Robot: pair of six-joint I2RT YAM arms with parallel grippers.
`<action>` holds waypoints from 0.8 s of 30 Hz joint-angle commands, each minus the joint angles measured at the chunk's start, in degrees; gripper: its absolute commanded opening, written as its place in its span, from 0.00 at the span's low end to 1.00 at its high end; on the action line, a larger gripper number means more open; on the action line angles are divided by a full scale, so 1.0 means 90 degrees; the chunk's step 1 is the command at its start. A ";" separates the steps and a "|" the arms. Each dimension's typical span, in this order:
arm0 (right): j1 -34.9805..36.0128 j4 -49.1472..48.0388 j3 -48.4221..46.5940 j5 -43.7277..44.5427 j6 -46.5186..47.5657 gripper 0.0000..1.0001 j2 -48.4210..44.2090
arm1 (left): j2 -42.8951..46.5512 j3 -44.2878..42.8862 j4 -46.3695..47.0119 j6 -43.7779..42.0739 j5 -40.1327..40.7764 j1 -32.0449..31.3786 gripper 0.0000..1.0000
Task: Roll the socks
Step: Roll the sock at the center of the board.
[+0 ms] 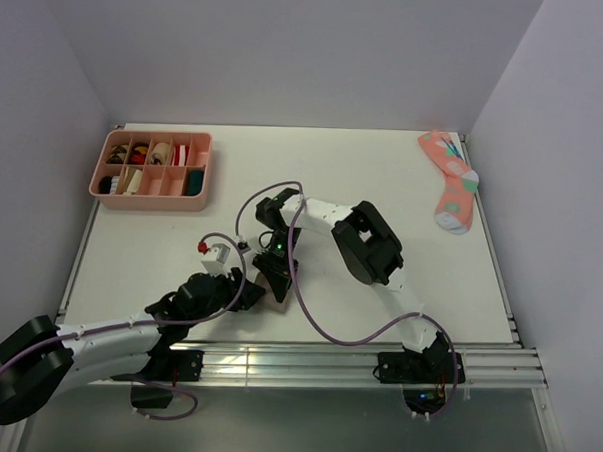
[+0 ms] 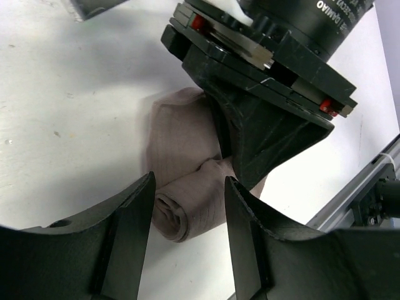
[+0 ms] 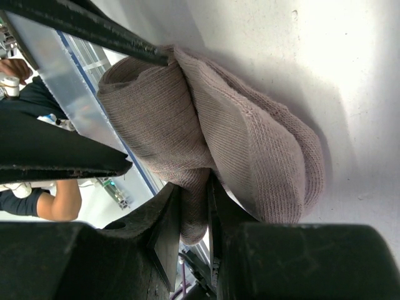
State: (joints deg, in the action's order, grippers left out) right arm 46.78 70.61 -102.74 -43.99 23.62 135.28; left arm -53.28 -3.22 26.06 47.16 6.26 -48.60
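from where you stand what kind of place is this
Probably a robot test cell: a white table walled by plain panels, two arms bolted to a rail, and props, a pink tray and a spotted sock.

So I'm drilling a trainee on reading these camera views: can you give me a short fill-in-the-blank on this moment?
1. The right gripper is shut on the ___ sock.
2. The left gripper straddles that sock's ___ end, jaws open.
3. The pink spotted sock lies at the table's far ___ corner.
4. The compartment tray is ___ in colour.

Missing: taupe; rolled; right; pink

It looked like a lab test cell: a white table (image 1: 284,175) boxed by plain white walls (image 1: 289,45), probably partitions.
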 commanded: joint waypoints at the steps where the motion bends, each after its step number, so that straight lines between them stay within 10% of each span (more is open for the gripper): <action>1: 0.0036 -0.1215 -0.0001 0.1391 0.0452 0.20 0.0574 | 0.0012 0.0026 0.0346 -0.0220 -0.0227 -0.0040 0.53; 14: 0.0036 -0.1254 0.0019 0.1391 0.0413 0.20 0.0535 | -0.0340 -0.0110 0.0376 -0.0161 -0.0325 -0.0098 0.49; 24: 0.0017 -0.1497 0.0175 0.1469 0.0296 0.21 0.0389 | -0.1052 -0.0384 0.0259 -0.0132 -0.0462 -0.0118 0.16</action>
State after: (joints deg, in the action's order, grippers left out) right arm 46.78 70.98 -103.09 -43.77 23.42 135.57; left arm -60.42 -5.02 29.23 46.96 4.23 -49.10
